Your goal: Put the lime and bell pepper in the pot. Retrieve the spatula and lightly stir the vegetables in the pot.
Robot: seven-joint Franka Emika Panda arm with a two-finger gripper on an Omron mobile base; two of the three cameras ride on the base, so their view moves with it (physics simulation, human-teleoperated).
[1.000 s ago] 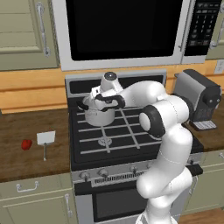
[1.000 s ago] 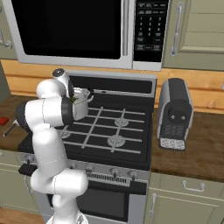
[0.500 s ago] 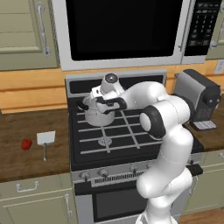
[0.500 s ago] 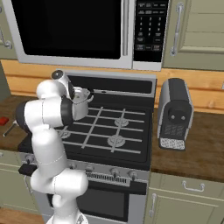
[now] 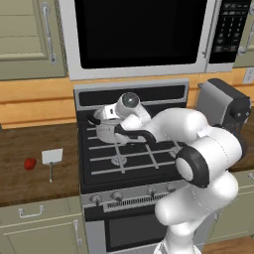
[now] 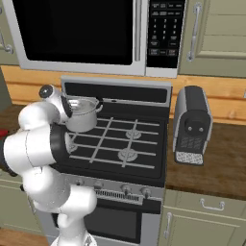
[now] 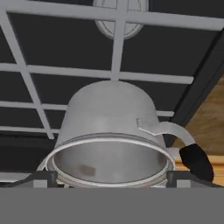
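Note:
The steel pot (image 5: 105, 128) stands on the stove's back left burner, also seen as the pot (image 6: 82, 114). My gripper (image 7: 111, 177) hovers open just over the pot (image 7: 109, 127), its dark fingertips (image 7: 43, 177) spread to either side of the rim. Inside the pot I make out only a dull smudge; the lime is hidden. The red bell pepper (image 5: 30, 163) lies on the left counter. Beside it lies the spatula (image 5: 52, 158), white blade up and thin handle pointing toward the counter's front.
A dark coffee machine stands on the right counter, also seen as the coffee maker. The microwave (image 5: 139, 34) hangs low over the stove (image 5: 134, 158). Cabinet doors flank it.
The hand has sunk a little and drawn slightly back toward the base above the pot. Pot, pepper and spatula have stayed put.

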